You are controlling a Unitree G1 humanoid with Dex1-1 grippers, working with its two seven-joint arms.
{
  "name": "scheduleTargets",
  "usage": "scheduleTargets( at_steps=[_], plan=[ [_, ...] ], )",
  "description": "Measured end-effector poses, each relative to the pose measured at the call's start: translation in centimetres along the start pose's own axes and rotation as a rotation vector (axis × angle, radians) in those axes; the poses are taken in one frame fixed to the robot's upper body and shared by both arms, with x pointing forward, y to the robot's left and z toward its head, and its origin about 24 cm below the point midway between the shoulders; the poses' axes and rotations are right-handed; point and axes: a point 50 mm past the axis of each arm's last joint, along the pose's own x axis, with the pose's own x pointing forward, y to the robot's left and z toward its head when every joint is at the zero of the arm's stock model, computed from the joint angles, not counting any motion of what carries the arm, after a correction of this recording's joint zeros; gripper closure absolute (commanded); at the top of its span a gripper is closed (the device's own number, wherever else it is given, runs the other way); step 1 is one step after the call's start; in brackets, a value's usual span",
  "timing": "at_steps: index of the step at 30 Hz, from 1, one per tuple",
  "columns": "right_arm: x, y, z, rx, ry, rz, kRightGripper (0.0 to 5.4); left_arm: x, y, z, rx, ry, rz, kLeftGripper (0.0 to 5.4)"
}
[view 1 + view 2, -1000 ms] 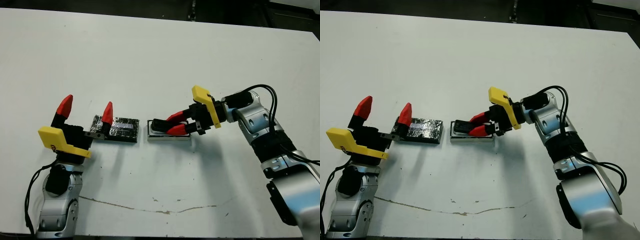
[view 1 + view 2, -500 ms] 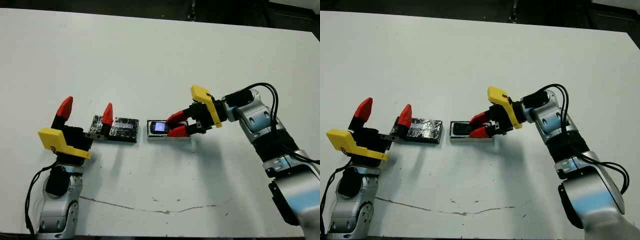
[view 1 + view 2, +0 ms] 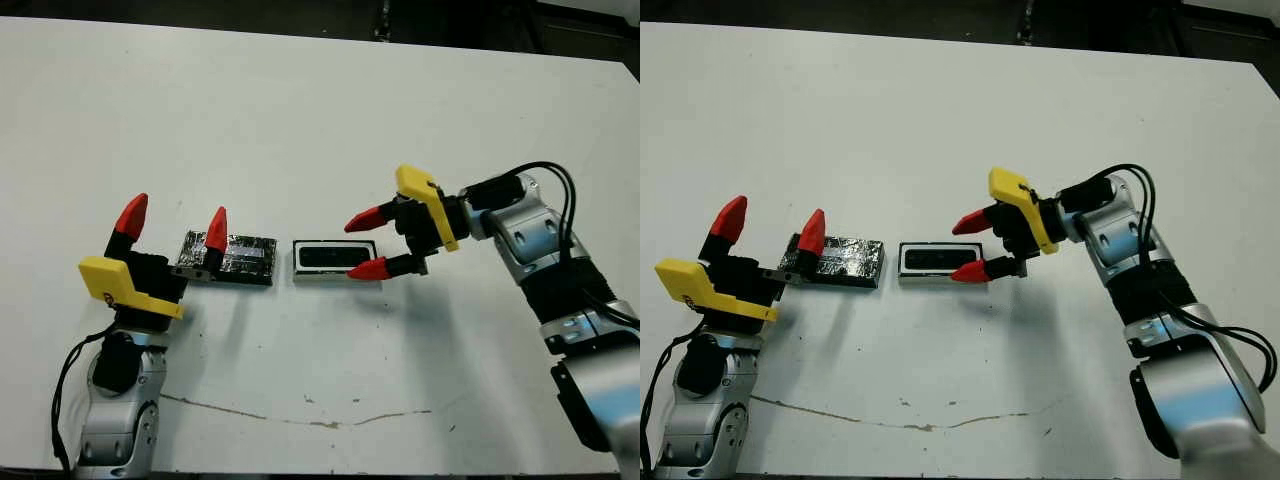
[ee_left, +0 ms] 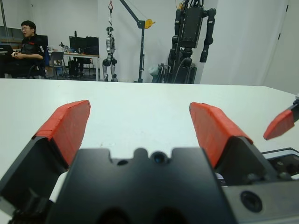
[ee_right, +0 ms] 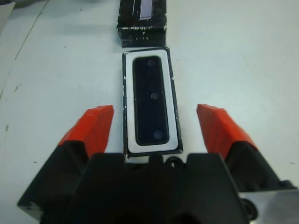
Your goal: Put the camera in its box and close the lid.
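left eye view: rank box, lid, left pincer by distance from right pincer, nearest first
1. box: directly at the open right pincer, camera lying inside it.
2. lid: on the table just beyond the box, toward the robot's left.
3. left pincer: farthest, open, at the lid's far end.

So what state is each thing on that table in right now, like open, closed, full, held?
Camera: lying flat inside the box, not held.
Box: open, no lid on it, camera inside.
Lid: off, flat on the table beside the box.
Right gripper: open, empty, at the box's end.
Left gripper: open, empty, next to the lid.
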Motion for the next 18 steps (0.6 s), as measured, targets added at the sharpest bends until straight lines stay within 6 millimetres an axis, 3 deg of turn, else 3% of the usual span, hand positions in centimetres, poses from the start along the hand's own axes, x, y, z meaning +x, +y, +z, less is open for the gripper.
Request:
scheduleTargets(
  at_steps=[2, 7, 11, 18],
  plan=[
    [-0.7, 0.0, 0.4, -0.001, -0.035, -0.010, 0.01, 0.0, 0.0, 0.0, 0.000, 0.000, -0.001, 0.00],
    [-2.5, 0.6, 1.6, -0.041, -0.124, -0.072, 0.01, 0.0, 0.0, 0.0, -0.001, 0.001, -0.002, 0.00],
    [-4.8, 1.6, 2.3, -0.037, -0.267, -0.246, 0.01, 0.1, 0.0, 0.1, 0.004, -0.003, -0.003, 0.00],
    [-7.0, 4.6, -0.2, 0.080, -0.429, -0.687, 0.75, 0.7, 1.0, 1.1, 0.051, -0.030, -0.037, 0.00]
  ],
)
